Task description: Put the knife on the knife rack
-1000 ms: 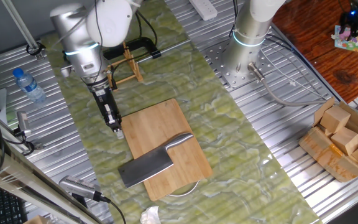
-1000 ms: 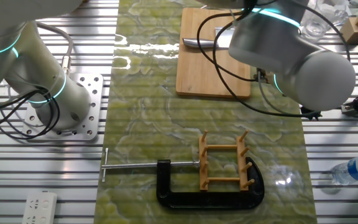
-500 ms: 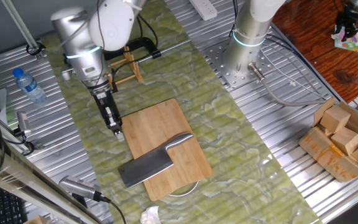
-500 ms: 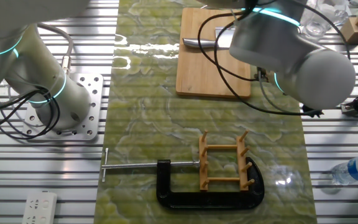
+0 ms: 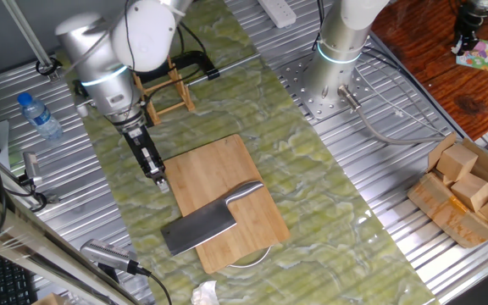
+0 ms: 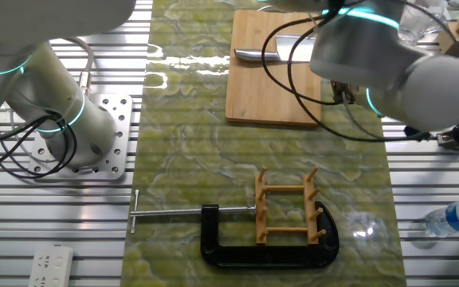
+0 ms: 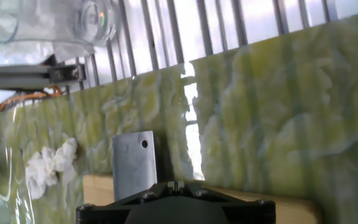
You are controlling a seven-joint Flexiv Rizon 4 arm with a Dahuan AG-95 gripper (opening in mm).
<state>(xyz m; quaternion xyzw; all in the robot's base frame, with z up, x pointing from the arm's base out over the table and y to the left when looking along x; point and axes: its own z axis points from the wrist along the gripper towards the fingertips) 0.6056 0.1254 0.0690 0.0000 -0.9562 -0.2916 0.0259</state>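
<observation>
Lying untouched on the board (image 5: 227, 203), the knife (image 5: 203, 224) is not yet gripped (gripper (image 5: 162, 180) closed and empty); rack (image 6: 288, 206) empty.

Even overhead light fills both fixed views, shadows faint; white glare streaks the green mat (image 6: 183, 62) beside the cutting board (image 6: 271, 80). The hand view is softer, metal table slats blown out beyond the knife (image 7: 134, 165), nearest edge blurred

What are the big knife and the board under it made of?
The broad grey cleaver looks all steel: dull matte blade, shiny curved silver handle catching light. The flat rectangular cutting board looks like pale bamboo or wood, with fine lengthwise grain lines and a smooth finish.
</observation>
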